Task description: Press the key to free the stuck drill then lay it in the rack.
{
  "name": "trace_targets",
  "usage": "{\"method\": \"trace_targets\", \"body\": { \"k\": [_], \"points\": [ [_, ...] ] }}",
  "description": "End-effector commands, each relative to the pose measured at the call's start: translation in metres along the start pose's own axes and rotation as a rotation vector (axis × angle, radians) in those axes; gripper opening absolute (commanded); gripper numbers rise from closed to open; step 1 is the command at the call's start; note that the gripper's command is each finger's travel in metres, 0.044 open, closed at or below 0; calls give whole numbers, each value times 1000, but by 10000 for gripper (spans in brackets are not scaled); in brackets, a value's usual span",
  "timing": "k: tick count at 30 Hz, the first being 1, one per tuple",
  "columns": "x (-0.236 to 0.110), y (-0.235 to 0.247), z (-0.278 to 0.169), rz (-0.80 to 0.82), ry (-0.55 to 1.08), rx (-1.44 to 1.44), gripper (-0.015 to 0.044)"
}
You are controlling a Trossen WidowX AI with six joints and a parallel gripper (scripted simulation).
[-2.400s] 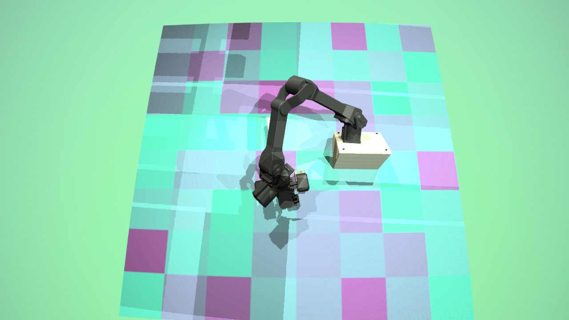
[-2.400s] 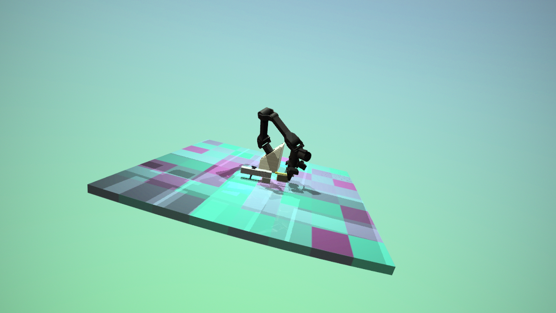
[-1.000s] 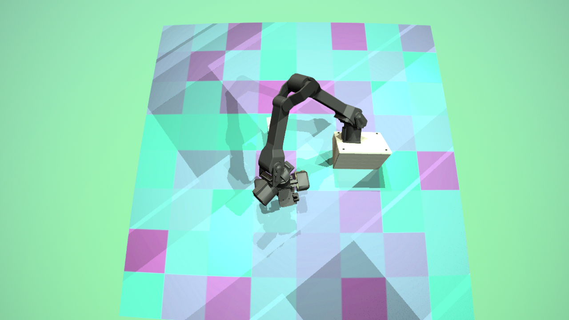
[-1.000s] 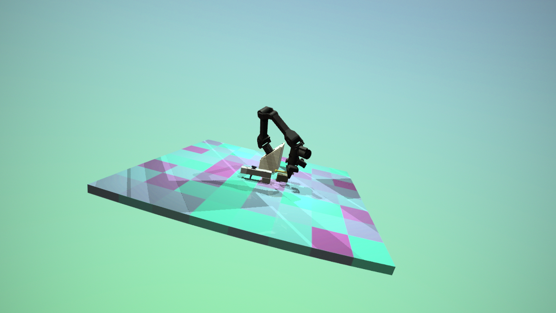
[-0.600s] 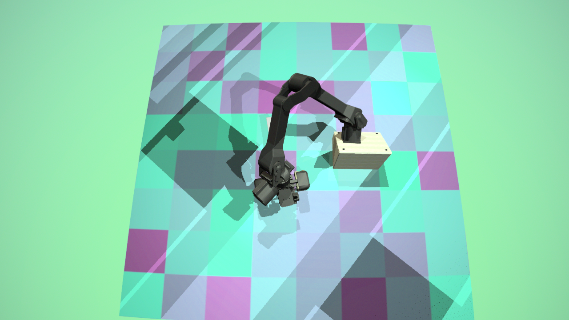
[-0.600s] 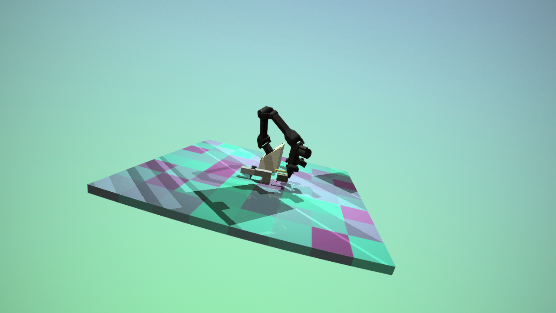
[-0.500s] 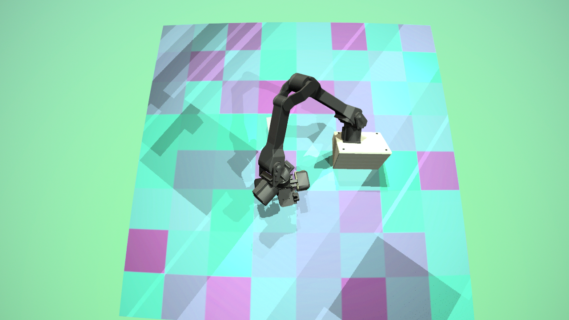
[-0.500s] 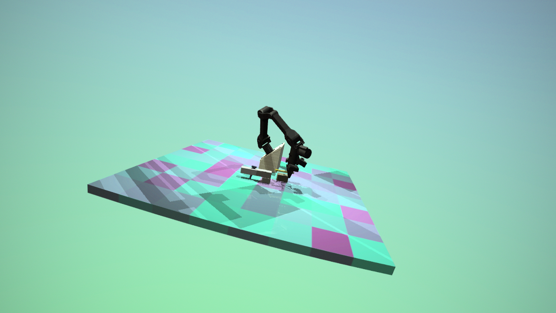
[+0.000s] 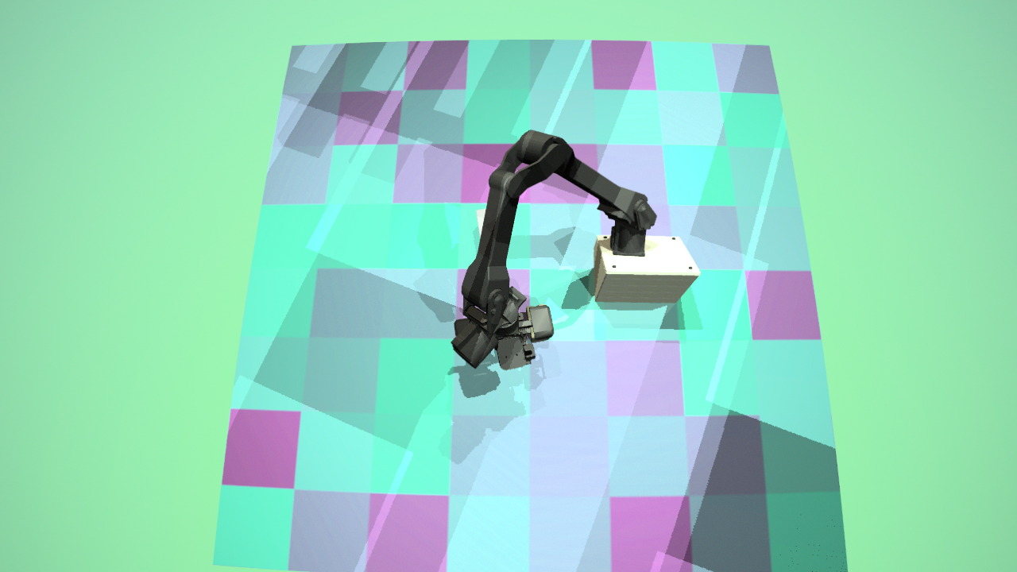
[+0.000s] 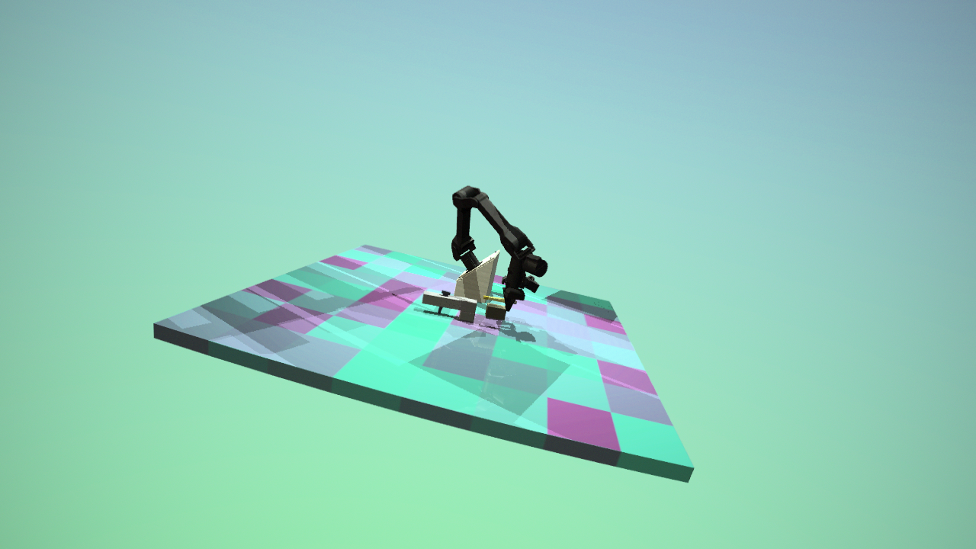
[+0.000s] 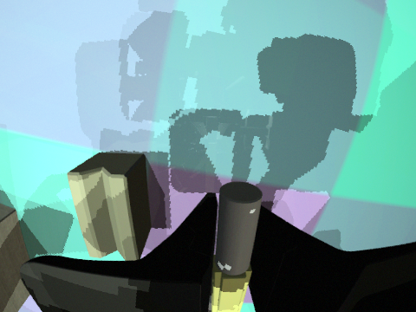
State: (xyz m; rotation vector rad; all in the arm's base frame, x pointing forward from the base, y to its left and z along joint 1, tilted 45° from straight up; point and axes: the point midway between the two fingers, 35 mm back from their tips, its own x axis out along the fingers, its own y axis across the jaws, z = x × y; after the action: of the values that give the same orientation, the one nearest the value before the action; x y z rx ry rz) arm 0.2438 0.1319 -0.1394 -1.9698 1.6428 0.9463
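Observation:
My gripper [image 10: 508,305] [image 11: 224,201] is shut on the drill, a thin yellow rod [image 10: 492,297] [image 11: 231,292] with a grey cylindrical end [image 11: 238,234]. In the exterior view the drill is roughly level, a little above the rack. The rack [image 10: 496,313] [image 11: 82,197], a beige block with a V groove, is left of the fingers in the wrist view. The pale fixture [image 10: 436,300] [image 9: 480,218] has a small black part on top, perhaps the key [image 10: 445,293]. In the top view the arm hides most of the fixture, and the fingertips, drill and rack cannot be made out.
The arm's pale base box [image 9: 643,286] [image 10: 481,278] stands at the right in the top view. Its edge [image 11: 9,234] shows at the left of the wrist view. Strong shadows cross the checkered table top [image 9: 569,455] [image 10: 382,327].

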Motion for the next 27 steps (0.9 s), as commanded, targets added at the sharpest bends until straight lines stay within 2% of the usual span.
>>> {"method": "trace_targets", "body": {
  "k": [1, 27],
  "points": [
    [-3, 0, 2, -2, -5, 3, 0],
    [-4, 10, 5, -1, -5, 3, 0]
  ]
}}
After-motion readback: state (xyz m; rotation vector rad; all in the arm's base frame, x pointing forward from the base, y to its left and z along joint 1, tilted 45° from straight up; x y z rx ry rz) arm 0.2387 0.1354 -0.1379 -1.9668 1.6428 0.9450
